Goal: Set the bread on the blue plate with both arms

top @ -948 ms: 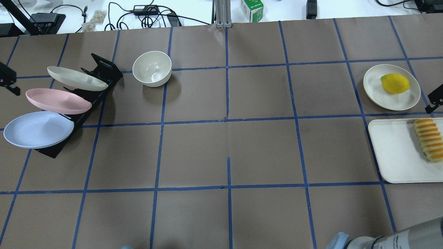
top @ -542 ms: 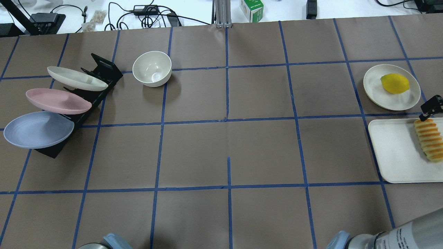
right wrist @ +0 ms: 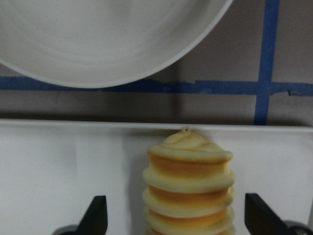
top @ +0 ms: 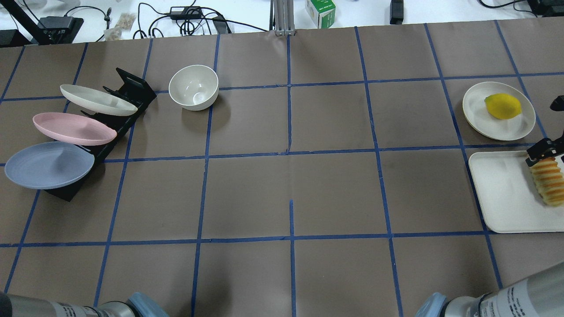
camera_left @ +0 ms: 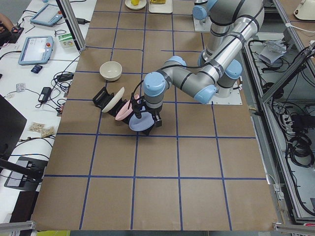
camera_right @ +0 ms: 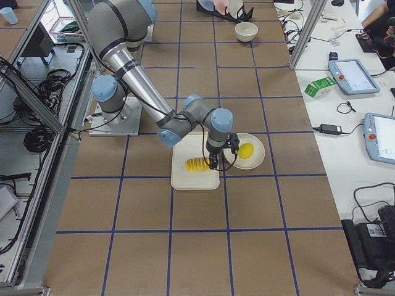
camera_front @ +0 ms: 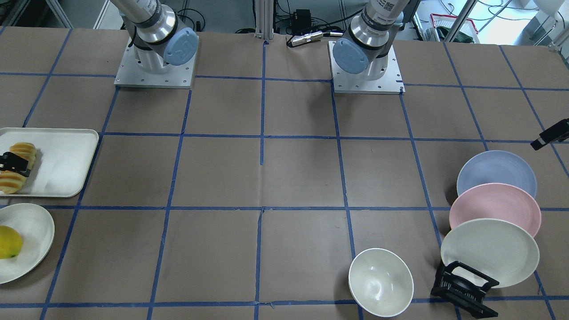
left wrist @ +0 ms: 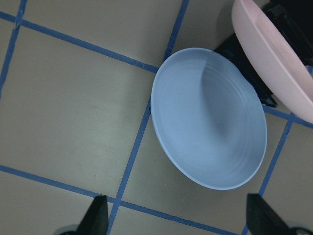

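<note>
The bread [top: 547,182] lies on a white tray [top: 502,193] at the table's right edge; it also shows in the front view [camera_front: 13,180]. My right gripper [right wrist: 178,220] is open, with one finger [right wrist: 97,216] on each side of the bread [right wrist: 188,186] near its far end. It also shows in the exterior right view [camera_right: 219,154]. The blue plate [top: 48,165] leans in a black rack [top: 128,92] at the left. My left gripper [left wrist: 178,220] is open and empty above the blue plate [left wrist: 210,117], apart from it.
A pink plate [top: 72,128] and a cream plate [top: 97,100] lean in the same rack behind the blue one. A white bowl [top: 194,87] stands beside the rack. A lemon [top: 502,106] lies on a cream plate [top: 478,114] just beyond the tray.
My right gripper has moved from beside the lemon plate onto the bread's far end. My left gripper has left the overhead view's left edge, and a shadow now lies on the blue plate.
</note>
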Robot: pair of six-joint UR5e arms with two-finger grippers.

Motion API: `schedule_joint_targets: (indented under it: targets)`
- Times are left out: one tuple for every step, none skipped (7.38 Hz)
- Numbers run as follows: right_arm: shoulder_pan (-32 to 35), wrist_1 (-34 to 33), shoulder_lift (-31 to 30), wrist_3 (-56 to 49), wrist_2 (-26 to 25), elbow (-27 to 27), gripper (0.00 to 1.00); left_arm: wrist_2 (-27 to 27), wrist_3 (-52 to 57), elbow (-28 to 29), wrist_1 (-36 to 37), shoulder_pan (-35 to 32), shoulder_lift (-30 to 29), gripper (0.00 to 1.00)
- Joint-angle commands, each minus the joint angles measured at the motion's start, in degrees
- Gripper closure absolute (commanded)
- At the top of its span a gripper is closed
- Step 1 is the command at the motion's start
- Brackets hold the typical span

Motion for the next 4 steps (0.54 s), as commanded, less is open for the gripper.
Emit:
schedule_joint_targets:
  targets:
    - [-0.9, -0.3, 1.7, -4.5, -0.3, 0.3, 0.00, -1.2, -2.3, -0.3, 1.7, 0.0, -4.1, 0.00]
    - [-2.0, -0.1, 2.0, -4.6, -0.7, 0.4, 0.00, -0.7, -2.1, -0.2, 3.8, 0.1, -5.6, 0.00]
    - [-2.5, 0.0, 2.6, -4.6, -0.8, 0.4, 0.00, -0.7, -2.5, -0.2, 4.8, 0.0, -6.7, 0.00]
    - [-2.5, 0.4, 2.6, -4.6, -1.0, 0.4, 0.00, -1.1, -4.1, -0.2, 4.8, 0.0, -7.2, 0.05]
